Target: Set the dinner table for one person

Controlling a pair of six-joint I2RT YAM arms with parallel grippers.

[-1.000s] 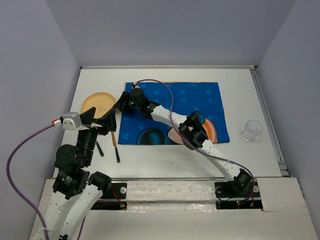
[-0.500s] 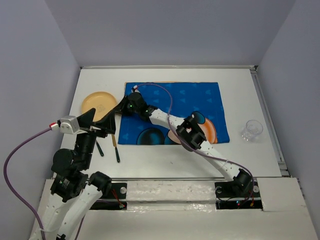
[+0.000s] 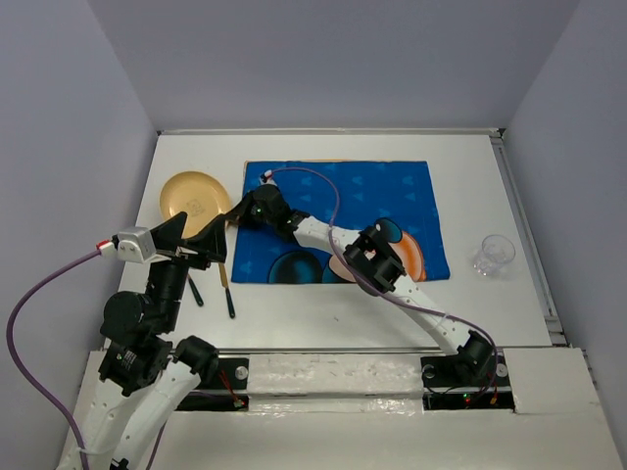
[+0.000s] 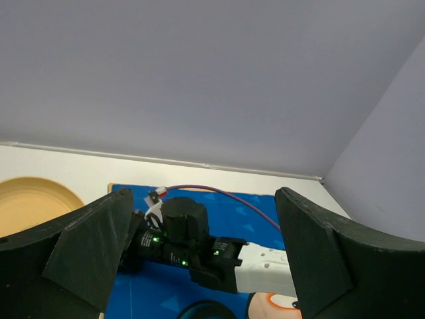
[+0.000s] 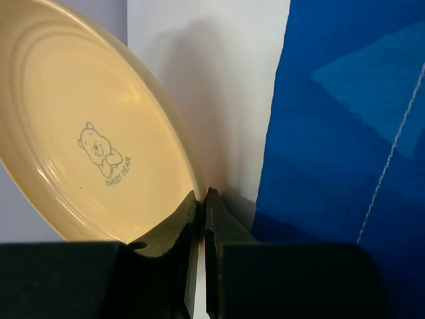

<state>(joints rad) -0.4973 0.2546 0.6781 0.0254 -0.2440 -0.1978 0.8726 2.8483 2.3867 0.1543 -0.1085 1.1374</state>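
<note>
The white counter (image 3: 323,304) fills the space between lavender walls (image 3: 343,59) and carries everything. A blue placemat (image 3: 392,191) lies mid-counter toward the far edge. The right arm (image 3: 318,230) reaches across it, jaws pinching the rim of a yellow plate (image 3: 191,196) near the far-left corner. The left arm (image 3: 162,284) hangs over the near-left part, jaws spread wide. A glass (image 3: 493,255) stands by the right edge. Dark utensils (image 3: 228,289) lie left of the placemat.

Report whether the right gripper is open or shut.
Shut on the yellow plate: the right gripper pinches its rim, jaws nearly touching.
</note>
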